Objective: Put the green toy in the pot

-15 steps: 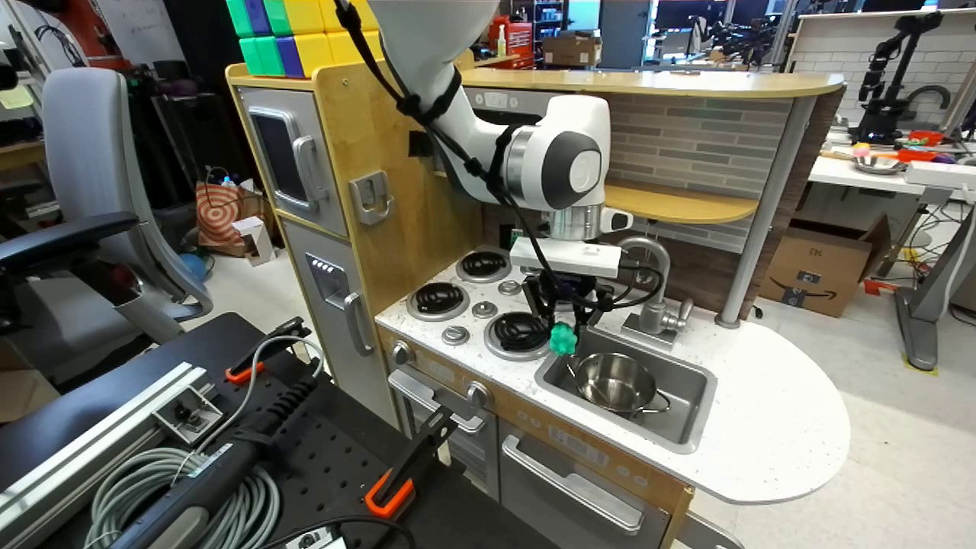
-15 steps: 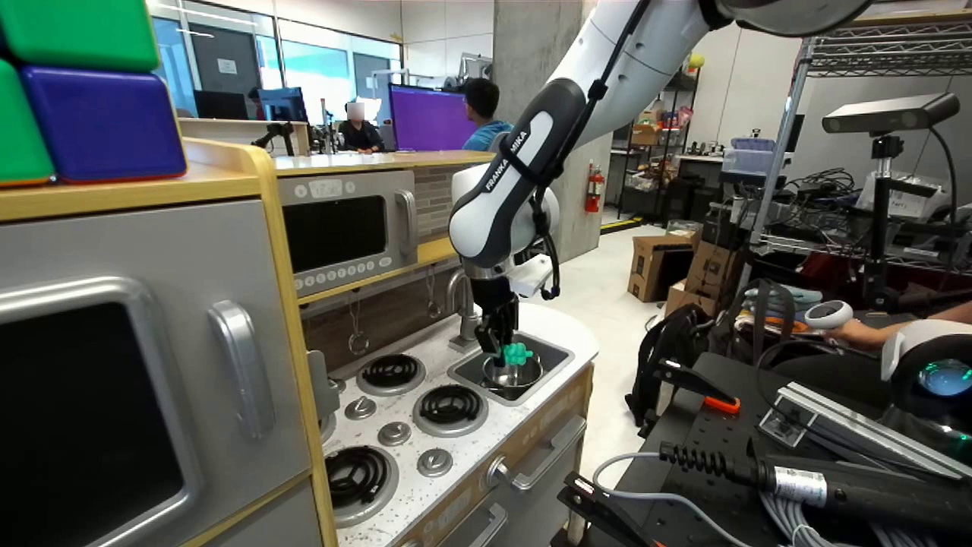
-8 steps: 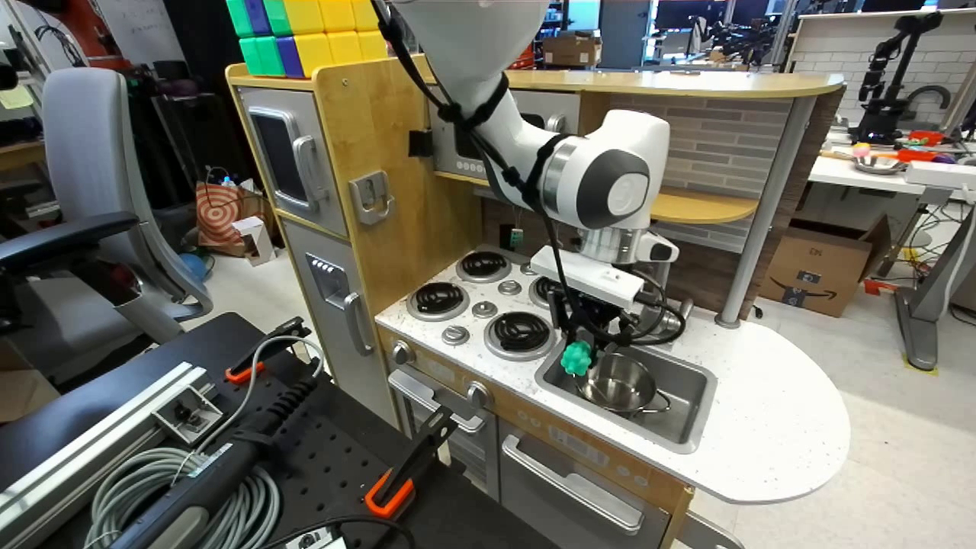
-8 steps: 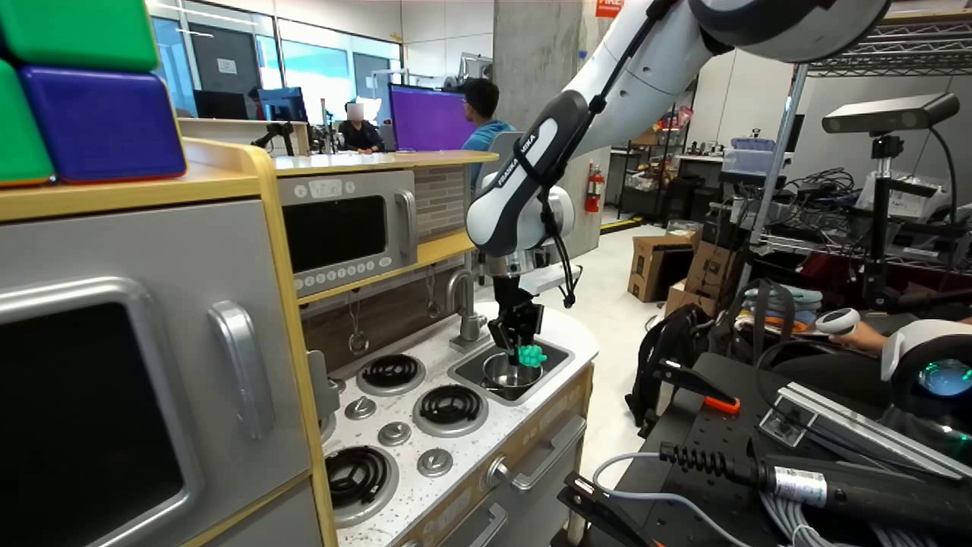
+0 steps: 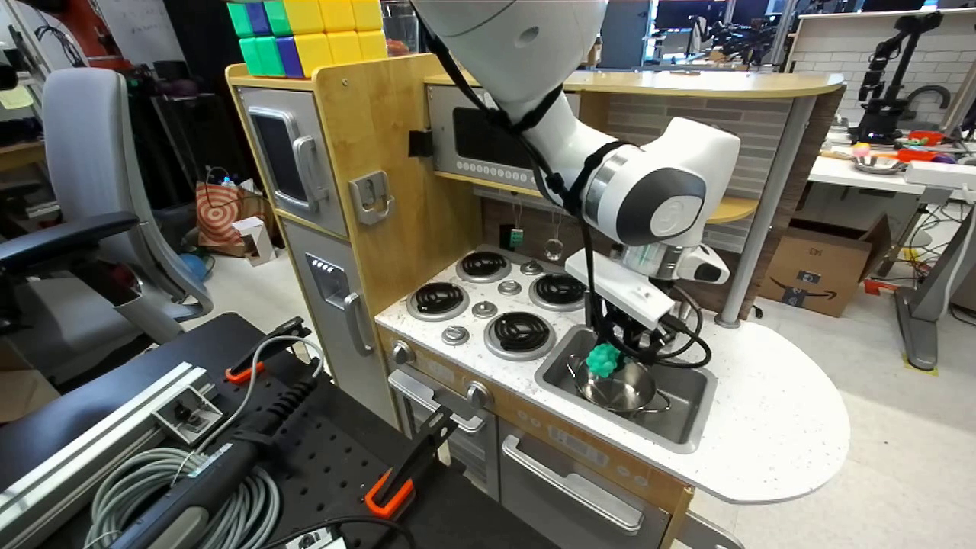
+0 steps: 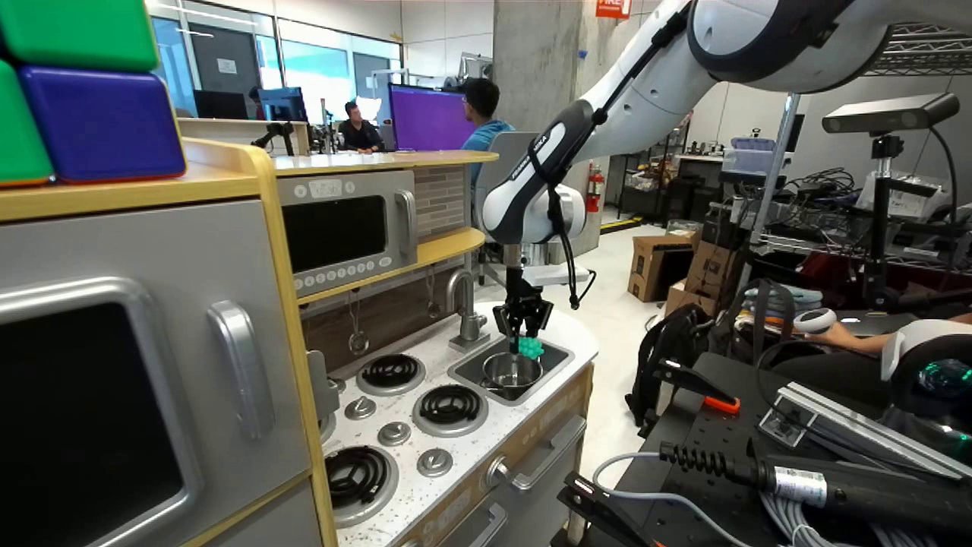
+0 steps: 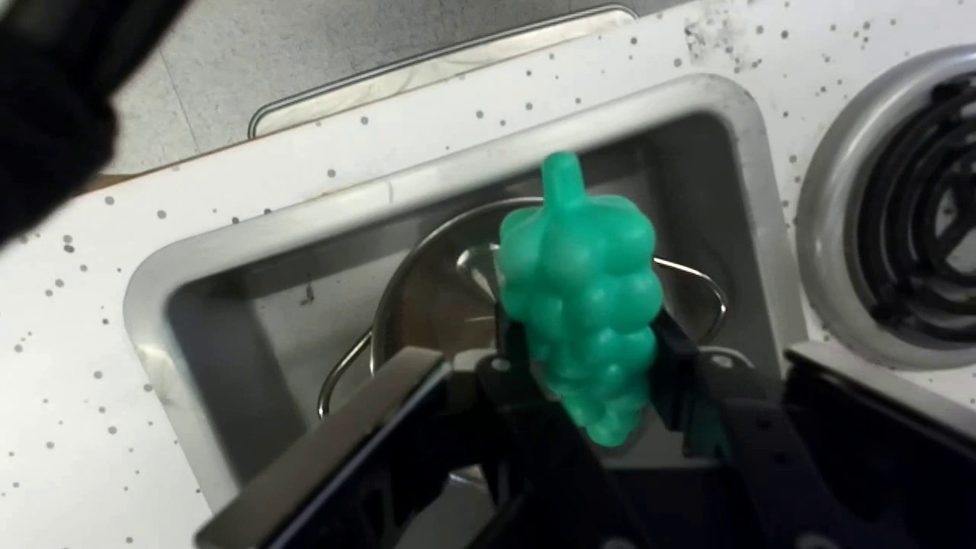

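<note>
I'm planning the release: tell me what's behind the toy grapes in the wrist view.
The silver pot and sink basin show behind the green toy grapes. The grapes and claw hide much of the pot's interior in that view.

In an exterior view, the arm [image 6: 653, 102] reads FRANKA and MIKA, a red sign [image 6: 612, 8] FIRE, cropped above. A box [image 5: 810, 267] past the rounded edge of the counter [image 5: 789, 423] bears a smile-arrow logo.

In an exterior view we count four burners [image 5: 521, 334] left of one sink [image 5: 686, 402]; four knobs [image 5: 455, 335] among the burners, two more on the near side. One two-handled pot [image 5: 618, 389]. One tap [image 6: 471, 328], far side. One green toy [image 7: 583, 297], one hand [image 7: 591, 332]. Two orange-ended clamps [image 5: 415, 454], near bench [image 5: 335, 435].
</note>
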